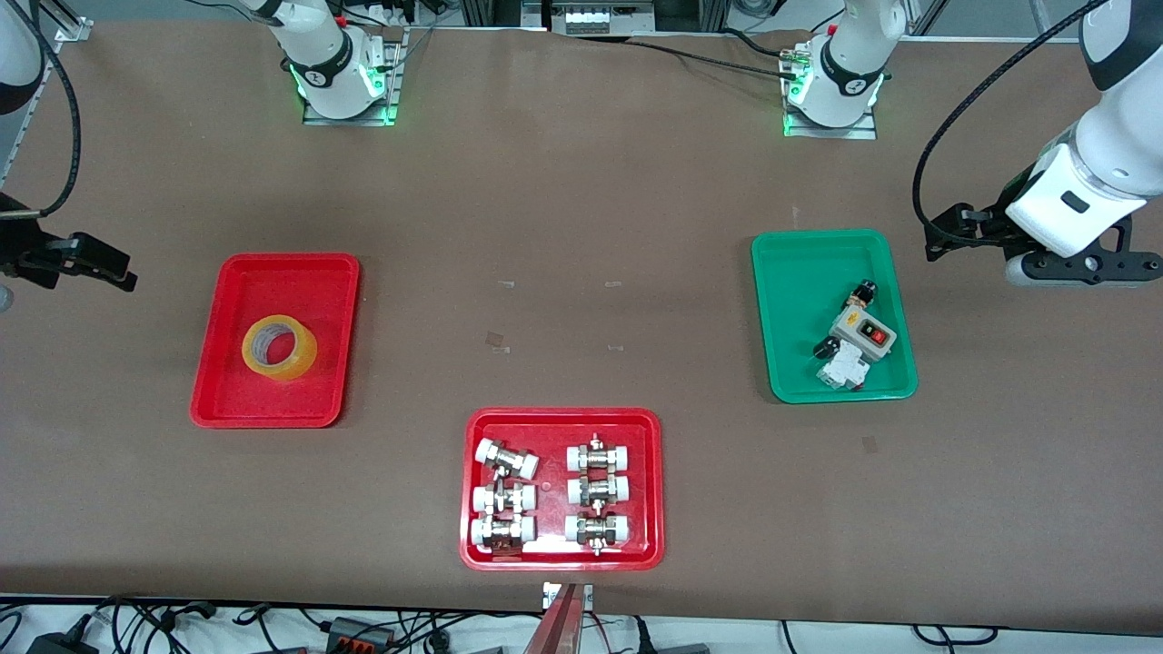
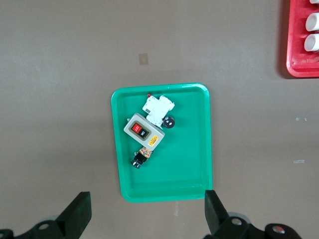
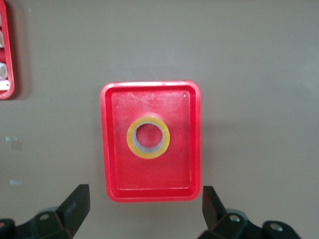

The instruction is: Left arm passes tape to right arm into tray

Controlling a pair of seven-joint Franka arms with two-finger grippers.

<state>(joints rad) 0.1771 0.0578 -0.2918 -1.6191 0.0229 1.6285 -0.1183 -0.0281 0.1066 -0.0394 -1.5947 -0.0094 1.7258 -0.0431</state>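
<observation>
The yellow tape (image 1: 279, 348) lies flat in the plain red tray (image 1: 291, 282) toward the right arm's end of the table. The right wrist view looks down on the tape (image 3: 148, 137) in the middle of the tray (image 3: 114, 174). My right gripper (image 1: 100, 263) hangs open and empty over the bare table beside that tray, its jaws (image 3: 144, 209) wide apart and well clear of it. At the left arm's end my left gripper (image 1: 949, 234) is also open and empty, over the table beside the green tray (image 1: 818, 263). Its jaws (image 2: 147, 209) stand wide.
The green tray (image 2: 194, 164) holds a grey switch box (image 1: 863, 331) and small electrical parts. A red tray of metal pipe fittings (image 1: 563, 422) sits near the table's front edge in the middle. Small bits of tape mark the brown table.
</observation>
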